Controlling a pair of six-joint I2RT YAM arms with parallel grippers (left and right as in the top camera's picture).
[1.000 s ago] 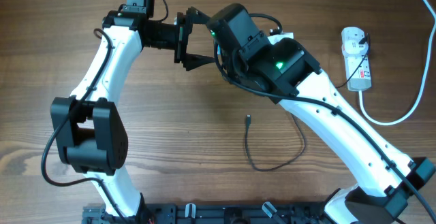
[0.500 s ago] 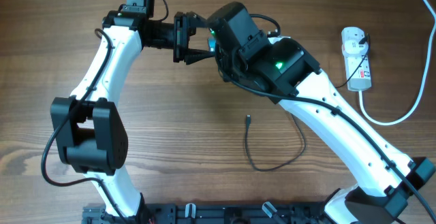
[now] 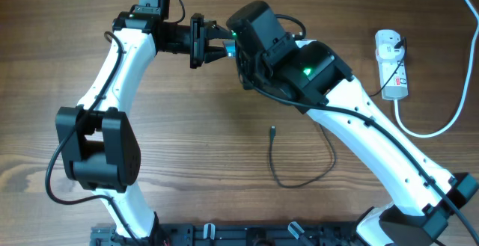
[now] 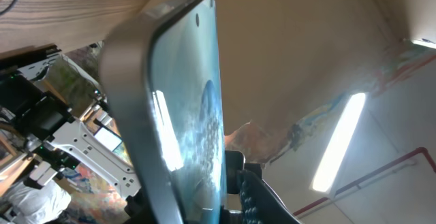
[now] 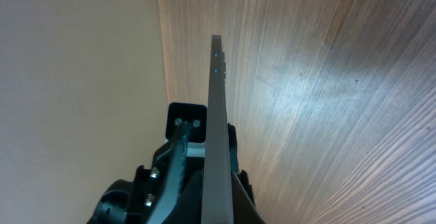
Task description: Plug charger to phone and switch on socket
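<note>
The phone point(image 3: 231, 49) is held in the air on its edge, a sliver of cyan screen showing between the two wrists. My right gripper point(image 3: 238, 48) is shut on it; in the right wrist view the phone point(image 5: 216, 108) runs edge-on straight up from the gripper point(image 5: 218, 207). My left gripper point(image 3: 215, 46) comes from the left, closing on the phone's other end point(image 4: 194, 115), one ribbed finger point(image 4: 257, 198) against the screen. The charger point(image 3: 274, 164) lies looped on the table, its tip point(image 3: 273, 131) free. The socket point(image 3: 391, 65) lies at the far right.
A black plug point(image 3: 397, 48) sits in the socket's outlet. A thick white lead point(image 3: 449, 119) curves off along the right edge. The right arm point(image 3: 374, 137) crosses the table diagonally over part of the thin cable. Bare wood lies in the centre and left front.
The left gripper's fingers have partly closed from wide open around the phone's end. The right arm and the phone have stayed in place.
</note>
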